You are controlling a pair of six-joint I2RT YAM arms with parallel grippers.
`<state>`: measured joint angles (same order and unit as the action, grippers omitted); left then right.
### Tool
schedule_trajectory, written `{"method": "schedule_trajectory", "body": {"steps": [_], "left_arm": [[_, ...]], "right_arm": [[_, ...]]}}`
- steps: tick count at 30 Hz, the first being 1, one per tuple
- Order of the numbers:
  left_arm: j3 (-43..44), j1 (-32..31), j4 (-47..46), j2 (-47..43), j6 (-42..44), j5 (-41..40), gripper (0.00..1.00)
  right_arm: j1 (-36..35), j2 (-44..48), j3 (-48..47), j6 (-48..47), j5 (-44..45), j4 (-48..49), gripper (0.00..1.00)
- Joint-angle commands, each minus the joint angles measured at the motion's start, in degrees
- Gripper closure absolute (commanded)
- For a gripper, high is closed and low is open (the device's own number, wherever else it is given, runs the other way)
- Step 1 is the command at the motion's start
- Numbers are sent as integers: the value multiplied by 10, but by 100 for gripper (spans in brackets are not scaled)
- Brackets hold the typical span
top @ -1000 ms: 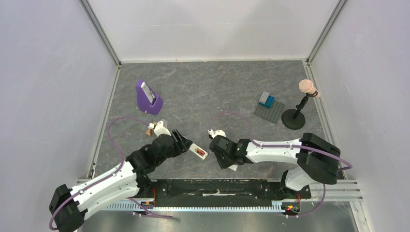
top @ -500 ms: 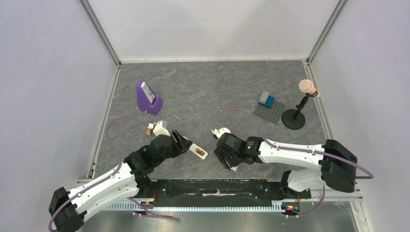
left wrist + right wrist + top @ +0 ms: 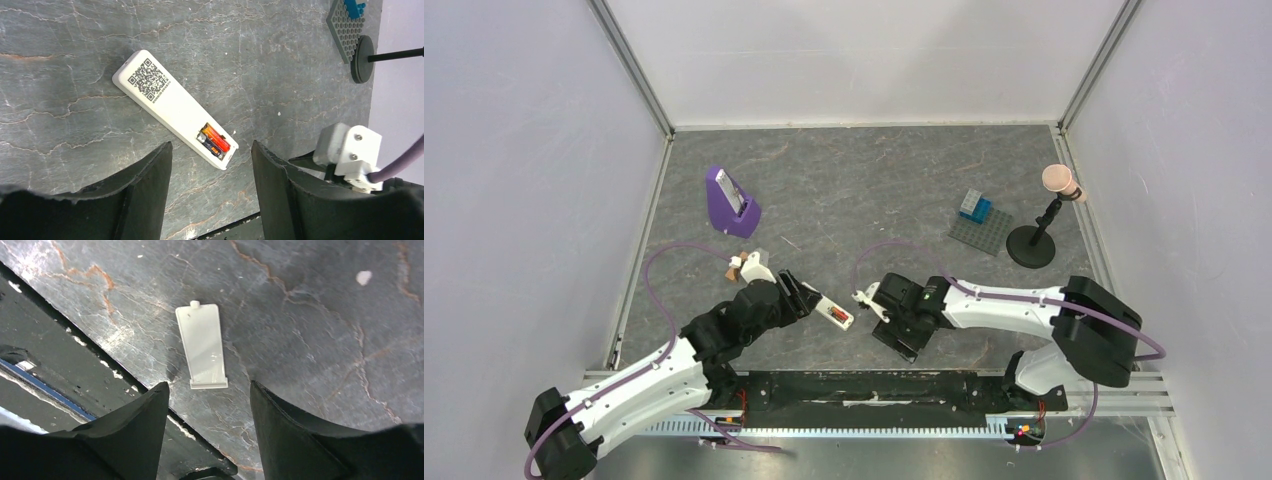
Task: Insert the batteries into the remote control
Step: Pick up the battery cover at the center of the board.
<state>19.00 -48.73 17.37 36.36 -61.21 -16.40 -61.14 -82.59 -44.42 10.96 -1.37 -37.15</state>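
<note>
The remote control [image 3: 170, 107] lies back-up on the table, its white case showing a QR label and an open compartment at one end. The two batteries sit side by side in that compartment, a red-orange one [image 3: 217, 136] and a dark one [image 3: 211, 147]. My left gripper [image 3: 211, 146] hovers open by the other end, touching nothing; in the top view it [image 3: 812, 298] sits just left of the remote control [image 3: 835, 315]. My right gripper [image 3: 209, 386] is open above a small flat white strip [image 3: 201, 346] lying near the table's front edge.
A purple wedge stand with a grey slab [image 3: 731, 203] is at the back left. A grey studded plate with blue bricks [image 3: 980, 225] and a black round-footed stand [image 3: 1034, 240] are at the back right. The black rail [image 3: 854, 385] runs along the near edge.
My right gripper has gone from shut to open and its wrist has turned over the white strip near the front edge. The left arm and the remote have not moved.
</note>
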Motion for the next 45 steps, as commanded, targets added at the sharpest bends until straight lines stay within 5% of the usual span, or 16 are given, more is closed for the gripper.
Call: {"method": "schedule_trajectory", "body": {"steps": [1,20,45], "left_arm": [[-2,2,-13,-6,-3,-8,35],[-15,2,-55,3,9,13,34],[-36,2,-291,160,60,161,34]], "right_arm": [[1,-21,-20,-41,-39,-6,39],[1,-47,5,-8,-4,8,75],[2,72,-19,69,38,80,75]]}}
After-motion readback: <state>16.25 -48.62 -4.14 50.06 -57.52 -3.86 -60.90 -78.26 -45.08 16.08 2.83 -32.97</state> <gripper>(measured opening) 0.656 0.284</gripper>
